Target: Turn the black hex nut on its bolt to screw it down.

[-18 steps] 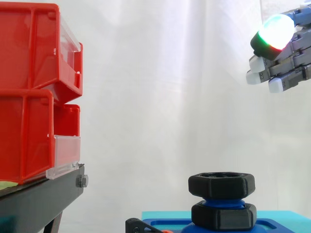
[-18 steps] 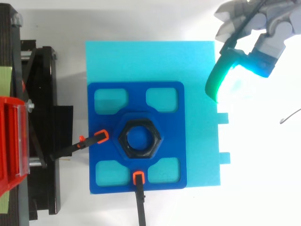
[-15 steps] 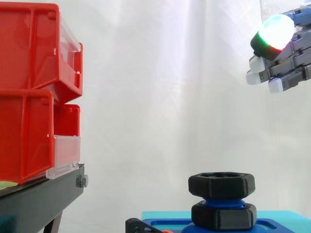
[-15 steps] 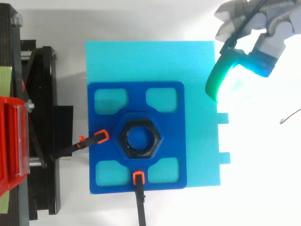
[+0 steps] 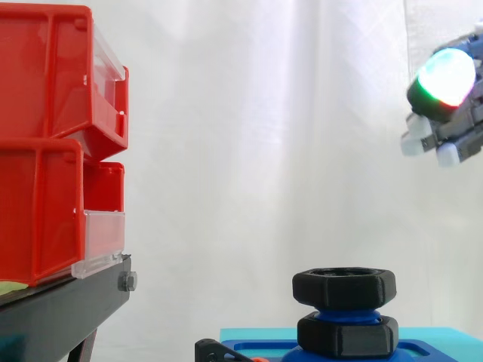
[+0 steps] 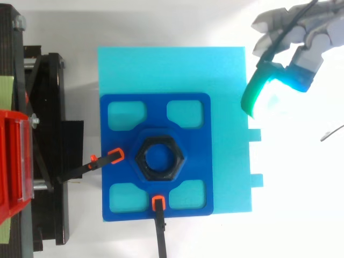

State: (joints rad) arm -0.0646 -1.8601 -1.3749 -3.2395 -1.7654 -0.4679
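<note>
Hand (image 5: 462,124) fingers relaxed, empty, well clear of nut (image 5: 344,286).

Black nut (image 5: 344,288), blue base (image 6: 156,110), red bins (image 5: 45,90)

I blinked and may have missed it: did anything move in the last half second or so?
The hand drifted toward the right edge and slightly lower in the side view, away from the black hex nut. It took hold of nothing. The nut, the blue base plate and the red bins stayed put.
</note>
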